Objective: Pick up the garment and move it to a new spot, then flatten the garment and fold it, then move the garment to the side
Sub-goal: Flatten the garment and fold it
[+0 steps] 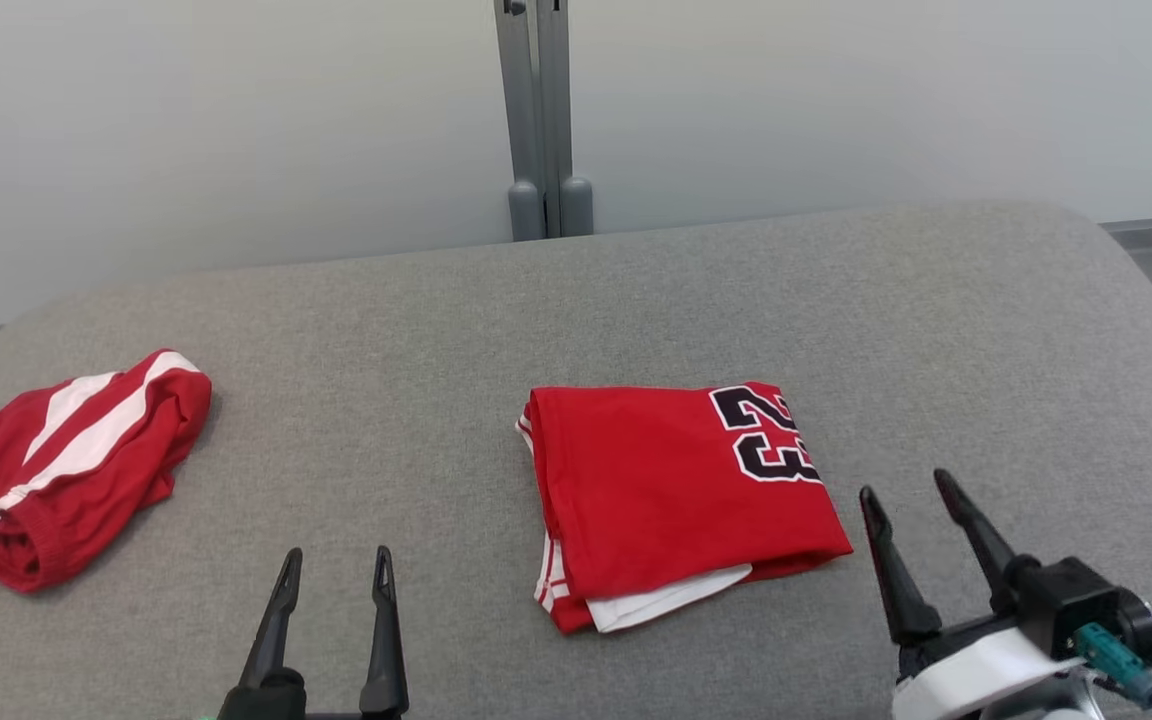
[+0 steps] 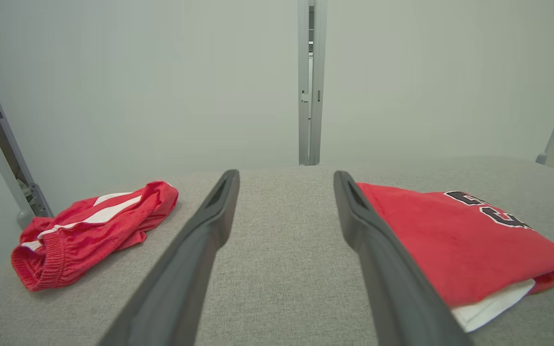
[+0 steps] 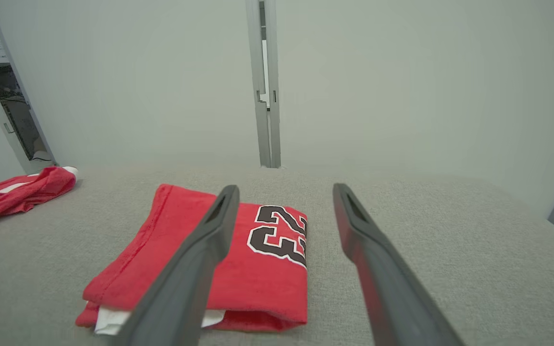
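Folded garment point(image 1: 676, 490) lies between the released left gripper point(image 1: 338, 552) and released right gripper point(image 1: 903, 482).

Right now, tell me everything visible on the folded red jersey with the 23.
The folded red jersey lies flat as a rough rectangle of matte, soft-looking cloth, near the middle of the grey fabric tabletop. A black, white-edged 23 sits at its far right corner. A white layer pokes out under the near edge, and red-and-white striped trim shows along the left edge. Nothing but the tabletop touches it.
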You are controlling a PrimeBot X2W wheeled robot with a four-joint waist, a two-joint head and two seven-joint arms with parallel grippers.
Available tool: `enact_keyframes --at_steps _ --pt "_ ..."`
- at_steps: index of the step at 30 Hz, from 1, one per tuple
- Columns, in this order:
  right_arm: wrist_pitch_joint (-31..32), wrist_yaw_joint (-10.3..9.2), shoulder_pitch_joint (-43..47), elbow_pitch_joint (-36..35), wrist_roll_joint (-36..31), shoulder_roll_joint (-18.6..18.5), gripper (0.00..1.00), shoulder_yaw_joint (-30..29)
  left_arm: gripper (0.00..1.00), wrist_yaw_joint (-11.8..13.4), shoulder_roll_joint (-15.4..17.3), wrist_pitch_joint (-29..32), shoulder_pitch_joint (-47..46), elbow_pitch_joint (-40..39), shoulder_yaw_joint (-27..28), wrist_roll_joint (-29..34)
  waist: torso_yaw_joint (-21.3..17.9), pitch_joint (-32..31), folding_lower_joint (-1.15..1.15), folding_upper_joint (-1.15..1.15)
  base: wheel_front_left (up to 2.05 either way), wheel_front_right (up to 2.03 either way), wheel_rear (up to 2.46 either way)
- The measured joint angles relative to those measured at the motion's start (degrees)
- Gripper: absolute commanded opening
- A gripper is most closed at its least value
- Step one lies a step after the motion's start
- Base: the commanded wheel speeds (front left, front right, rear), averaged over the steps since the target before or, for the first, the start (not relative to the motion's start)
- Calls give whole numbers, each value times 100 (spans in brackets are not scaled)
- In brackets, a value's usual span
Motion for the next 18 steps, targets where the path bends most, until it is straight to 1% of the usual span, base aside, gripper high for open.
enact_keyframes --at_steps 8,18 --pt "0 2 400 56 7 126 100 2 100 -59 1 1 320 -69 98 18 -11 -214 0 0 0 0 0" --pt "0 2 422 119 -48 216 100 -215 100 -108 1 0 351 -81 90 124 61 -217 0 0 0 0 0"
